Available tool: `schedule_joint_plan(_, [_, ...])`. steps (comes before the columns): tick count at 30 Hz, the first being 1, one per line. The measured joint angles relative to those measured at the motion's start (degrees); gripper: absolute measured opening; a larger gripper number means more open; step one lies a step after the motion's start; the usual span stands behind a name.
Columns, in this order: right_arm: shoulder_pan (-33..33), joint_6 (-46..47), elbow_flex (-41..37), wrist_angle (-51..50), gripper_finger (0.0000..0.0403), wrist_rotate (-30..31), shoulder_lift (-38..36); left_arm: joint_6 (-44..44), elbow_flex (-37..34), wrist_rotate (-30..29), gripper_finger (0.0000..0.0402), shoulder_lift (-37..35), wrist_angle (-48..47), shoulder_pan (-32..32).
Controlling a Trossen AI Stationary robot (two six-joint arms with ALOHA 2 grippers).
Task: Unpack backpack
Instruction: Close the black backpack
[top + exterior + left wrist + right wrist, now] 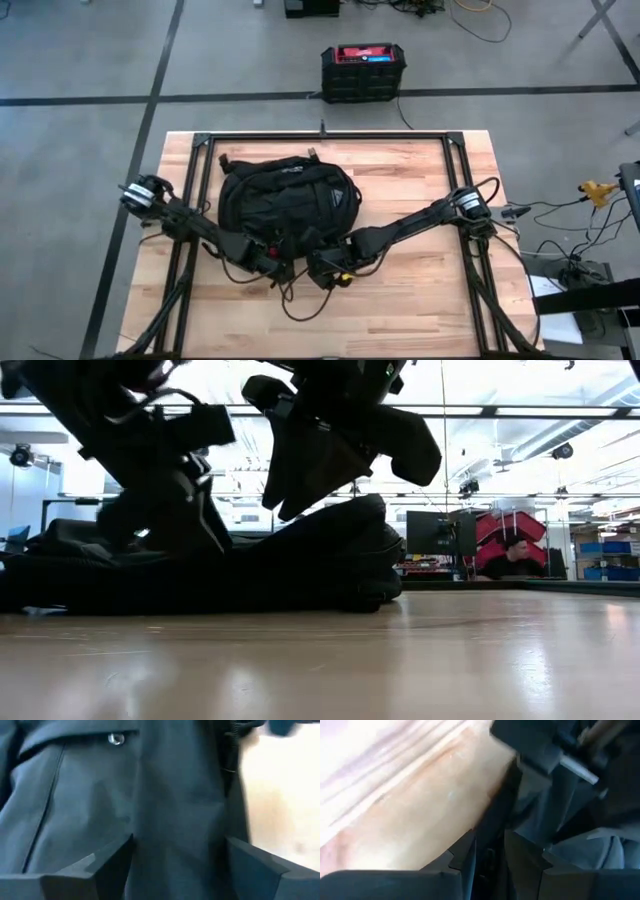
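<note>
Item: backpack (285, 195), one, lying flat on the wooden table (420, 300), set toward the far edge and left of centre, well clear of the near edge. Body: soft black fabric, rounded outline, a small pale logo (338, 196) on its upper face toward the table's right side, a loop at the end facing the far edge. The arms' own cables loop from beside the end facing the near edge onto bare wood. Seen level from the table top it sits low and slumped, highest at one end. No contents lie out on the table; unpacking is judged not yet begun. Left gripper (268, 258): at the backpack's near end, fingers spread apart over dark fabric with a seam and a small metal ring (116, 739) ahead of them, holding nothing; judged placed to take hold of a flap or zip. Right gripper (322, 272): just beside it at the same end, fingers drawn nearly together with a dark strip, probably strap or bag edge, between them; whether it is truly gripped cannot be told. Both arms reach in from the table's side edges, judged so that one steadies the bag while the other opens it.
</note>
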Motion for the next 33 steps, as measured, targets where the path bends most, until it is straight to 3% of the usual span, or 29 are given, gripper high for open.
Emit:
schedule_joint_plan(2, [0.03,0.56,0.00,0.00,0.0082,-0.17,0.00,-1.13,-0.01,2.33,0.0210,0.89,-0.03,1.44])
schedule_joint_plan(6, [-0.03,3.35,0.00,0.20,0.0071,-0.17,0.02,-1.66,-0.01,5.14,0.0049,1.26,-0.07,2.26])
schedule_joint_plan(7, [-0.22,4.87,0.00,0.46,0.0068,-0.19,0.02,-2.13,0.06,5.20,0.0026,0.67,-0.49,2.25])
schedule_joint_plan(14, [-1.64,14.98,-1.68,6.83,0.0049,1.46,0.02,-3.72,0.32,3.48,0.0003,-9.09,-1.85,0.70])
schedule_joint_plan(22, [-3.03,18.57,-5.09,13.01,0.0031,4.85,0.04,-4.91,0.29,-0.54,0.0001,-15.46,-2.80,-3.46])
schedule_joint_plan(33, [-3.83,13.84,-4.86,13.22,0.0119,9.46,0.82,-6.41,0.29,-1.60,0.0000,-15.17,-2.25,-3.94])
